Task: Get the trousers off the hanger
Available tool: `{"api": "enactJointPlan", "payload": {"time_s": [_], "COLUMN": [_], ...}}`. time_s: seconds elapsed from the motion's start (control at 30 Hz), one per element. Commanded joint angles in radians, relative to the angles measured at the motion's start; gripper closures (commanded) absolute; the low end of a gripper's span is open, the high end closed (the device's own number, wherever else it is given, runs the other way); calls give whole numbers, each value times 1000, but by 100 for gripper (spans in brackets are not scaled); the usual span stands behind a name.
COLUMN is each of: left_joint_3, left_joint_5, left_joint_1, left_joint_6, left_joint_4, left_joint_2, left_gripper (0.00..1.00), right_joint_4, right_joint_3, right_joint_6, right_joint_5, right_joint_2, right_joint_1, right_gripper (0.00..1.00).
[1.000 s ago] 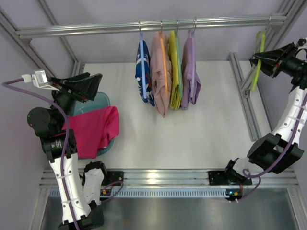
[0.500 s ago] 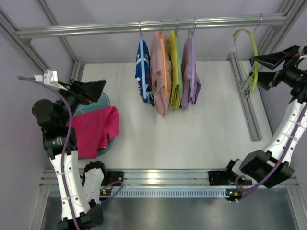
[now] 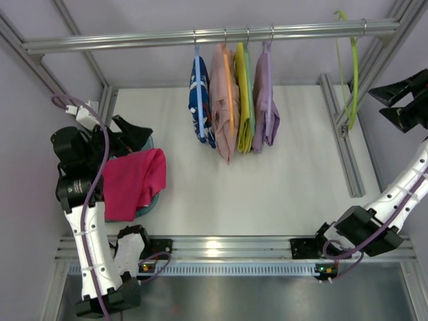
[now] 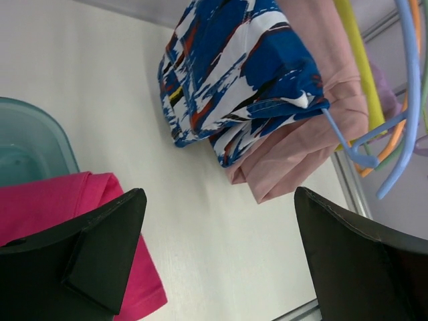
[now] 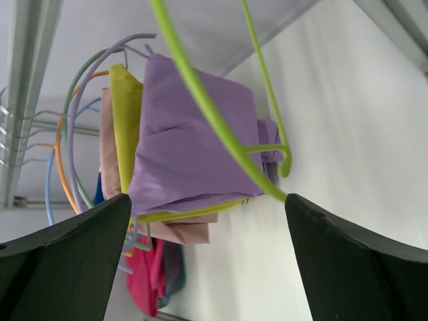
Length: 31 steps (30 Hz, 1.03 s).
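Note:
The magenta trousers (image 3: 134, 180) lie crumpled over a teal tub at the left of the table, and they also show in the left wrist view (image 4: 53, 207) and the right wrist view (image 5: 150, 274). The lime-green hanger (image 3: 353, 73) hangs bare from the right end of the rail (image 3: 134, 41); it crosses the right wrist view (image 5: 207, 107) slantwise. My left gripper (image 3: 134, 132) hovers open just behind the trousers, with nothing between its fingers (image 4: 217, 194). My right gripper (image 3: 378, 103) is open to the right of the hanger, apart from it (image 5: 207, 200).
Several garments hang mid-rail on their own hangers: blue patterned (image 3: 200, 100), peach-pink (image 3: 224, 107), yellow-green (image 3: 244, 100), lilac (image 3: 266, 100). The teal tub (image 3: 148, 142) sits under the trousers. An aluminium frame bar (image 3: 341, 147) runs along the table's right side.
My right gripper opened, let go of the hanger and drew back to the right; the hanger now hangs on the rail. My left arm moved down.

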Motion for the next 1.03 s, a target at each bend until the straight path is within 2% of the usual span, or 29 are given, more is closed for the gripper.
{"api": "enactJointPlan", "payload": {"time_s": [0.0,0.03,0.1,0.2,0.23,0.27,0.33,0.5,0.53,0.73,1.0], "left_joint_3": [116,133,175,199,208,211,220,226,223,187,180], "left_joint_5": [-60,-74,-128,-201,-218,-240,-278,-307,-313,-382,-418], "left_joint_1": [3,3,3,2,2,3,3,3,3,3,3], "left_joint_6": [189,242,293,382,420,437,491,576,595,629,640], "left_joint_4": [-196,-258,-323,-412,-429,-452,-474,-521,-527,-546,-572], "left_joint_2": [47,59,95,113,115,113,112,81,80,35,10], "left_gripper": [2,2,2,2,2,2,2,2,2,2,2], "right_joint_4": [-108,-167,-247,-223,-165,-118,-30,-86,-90,-126,-142], "right_joint_3": [189,229,258,205,164,92,35,-4,-37,-215,-343], "right_joint_6": [-270,-349,-432,-476,-457,-374,-356,-423,-431,-538,-618], "right_joint_5": [-94,-155,-154,-16,69,119,182,219,242,372,455], "right_joint_2": [-19,-19,-28,-76,-135,-163,-206,-223,-237,-381,-513], "right_joint_1": [-17,-12,10,222,389,478,671,771,841,1009,1049], "right_gripper": [1,1,1,1,1,1,0,0,1,1,1]}}
